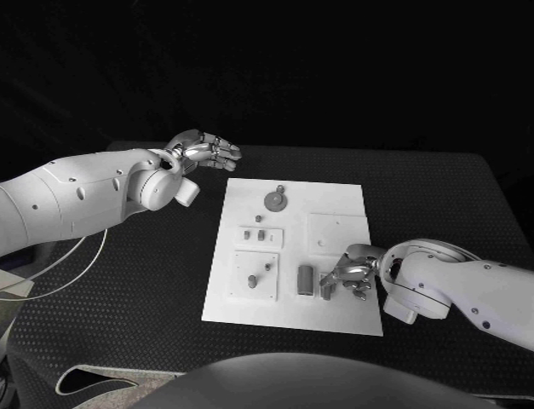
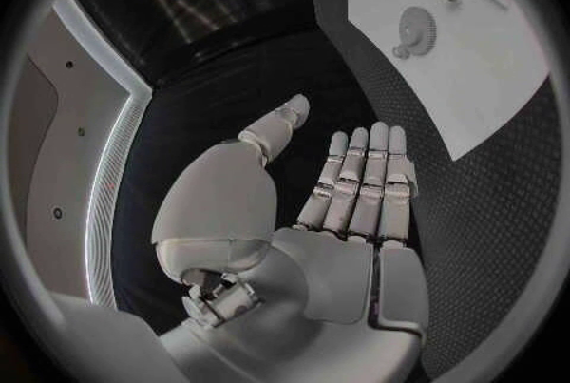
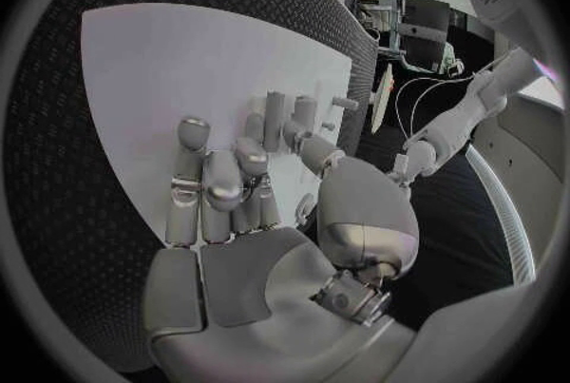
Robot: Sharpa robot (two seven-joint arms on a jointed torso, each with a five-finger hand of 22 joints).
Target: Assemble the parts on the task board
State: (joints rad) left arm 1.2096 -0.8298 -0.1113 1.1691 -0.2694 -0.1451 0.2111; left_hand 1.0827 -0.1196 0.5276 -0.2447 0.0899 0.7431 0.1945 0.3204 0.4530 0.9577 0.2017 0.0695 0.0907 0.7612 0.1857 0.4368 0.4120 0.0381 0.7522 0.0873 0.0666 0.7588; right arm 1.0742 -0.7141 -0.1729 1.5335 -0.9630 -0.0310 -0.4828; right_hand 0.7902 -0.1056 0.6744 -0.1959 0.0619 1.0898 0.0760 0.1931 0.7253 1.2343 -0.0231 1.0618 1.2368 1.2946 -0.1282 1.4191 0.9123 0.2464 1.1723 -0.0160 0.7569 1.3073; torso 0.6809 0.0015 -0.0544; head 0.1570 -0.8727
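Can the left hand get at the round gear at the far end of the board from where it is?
Probably yes. The left hand hovers open over the black table beside the white board, and nothing stands between it and the round gear. The right hand works at the near end.

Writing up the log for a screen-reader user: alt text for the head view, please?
The right robot hand rests over the near right corner of the white task board on the black table, fingers curled beside a small grey part. The left robot hand hovers open above the table beyond the board's far left corner, holding nothing.
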